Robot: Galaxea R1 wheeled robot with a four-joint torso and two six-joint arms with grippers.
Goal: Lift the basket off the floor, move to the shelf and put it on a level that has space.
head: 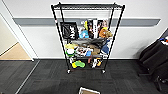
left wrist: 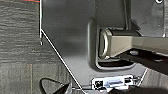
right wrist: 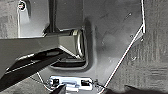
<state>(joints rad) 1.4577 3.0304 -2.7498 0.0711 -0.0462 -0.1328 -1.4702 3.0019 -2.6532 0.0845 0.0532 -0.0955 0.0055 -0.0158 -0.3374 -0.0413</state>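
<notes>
**Basket on the floor, rack top bare**

Jaws of either arm cannot be judged: both wrist cameras look down past the robot's own dark plate and jointed bar onto carpet, and no fingers can be made out, so whether they stand apart or together is not to be told. Neither arm reaches into the head view, and nothing appears to be carried.

Outward from there, the basket [head: 89,90] lies on the floor [head: 50,77] at 6 o'clock in the head view, cut by the frame edge, only its pale rim and brownish inside showing. It sits directly before the shelf [head: 86,37], well apart from the wheels.

The shelf stands at 12 o'clock against the white wall, squarely centred, which suggests the robot faces it to line up both basket and rack. Its lower tiers are crowded with goods, while the top level [head: 87,6] looks bare; that is probably the tier with room. A dark chair [head: 155,57] sits at 3 o'clock.
</notes>
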